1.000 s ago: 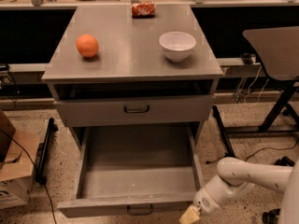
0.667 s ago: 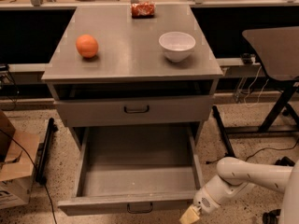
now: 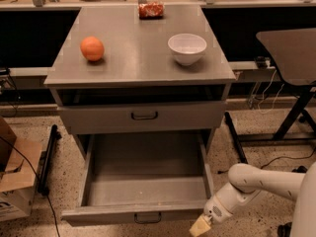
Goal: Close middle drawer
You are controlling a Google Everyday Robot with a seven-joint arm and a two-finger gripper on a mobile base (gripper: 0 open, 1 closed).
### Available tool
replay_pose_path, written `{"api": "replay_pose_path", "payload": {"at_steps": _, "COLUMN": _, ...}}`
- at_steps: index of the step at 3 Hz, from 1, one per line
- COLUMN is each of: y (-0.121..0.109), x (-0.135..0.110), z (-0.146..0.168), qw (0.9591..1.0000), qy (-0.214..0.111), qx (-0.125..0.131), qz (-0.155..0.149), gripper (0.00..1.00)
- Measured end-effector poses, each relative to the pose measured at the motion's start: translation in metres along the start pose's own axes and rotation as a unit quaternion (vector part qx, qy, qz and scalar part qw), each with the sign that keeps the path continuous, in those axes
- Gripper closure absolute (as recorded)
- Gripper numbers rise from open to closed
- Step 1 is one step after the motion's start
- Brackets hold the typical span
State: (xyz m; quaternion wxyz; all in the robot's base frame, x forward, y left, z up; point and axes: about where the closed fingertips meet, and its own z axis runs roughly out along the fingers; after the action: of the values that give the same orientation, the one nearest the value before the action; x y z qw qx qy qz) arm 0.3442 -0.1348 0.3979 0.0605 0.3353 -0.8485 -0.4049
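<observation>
The middle drawer (image 3: pixel 98 214) is pulled far out of the grey cabinet and is empty inside. Its low flat front faces me, with a small dark loop handle (image 3: pixel 148 217) at the centre. The taller top drawer (image 3: pixel 143 116) above it sits nearly flush. The lowest drawer is hidden under the open one. My gripper (image 3: pixel 200 226), on a white arm coming in from the lower right, is low by the drawer's front right corner, right beside the front panel. I cannot tell if it touches the panel.
On the cabinet top are an orange (image 3: pixel 92 48), a white bowl (image 3: pixel 187 48) and a red packet (image 3: pixel 151 10). A cardboard box (image 3: pixel 12 181) and a black bar (image 3: pixel 47 157) are on the floor at left. A side table (image 3: pixel 291 53) and cables are at right.
</observation>
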Motion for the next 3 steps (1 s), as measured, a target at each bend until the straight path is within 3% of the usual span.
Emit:
{"api": "replay_pose_path", "payload": {"at_steps": 1, "y": -0.003, "x": -0.008, "z": -0.003, "qw": 1.0000, "qy": -0.003, "qx": 0.001, "qz": -0.008, "gripper": 1.00}}
{"api": "replay_pose_path", "payload": {"at_steps": 2, "y": -0.020, "x": -0.038, "z": -0.010, "qw": 0.9994, "qy": -0.012, "qx": 0.006, "qz": -0.031, "gripper": 1.00}}
{"api": "replay_pose_path", "payload": {"at_steps": 3, "y": -0.020, "x": -0.038, "z": -0.010, "qw": 0.9994, "qy": -0.012, "qx": 0.007, "qz": -0.031, "gripper": 1.00}}
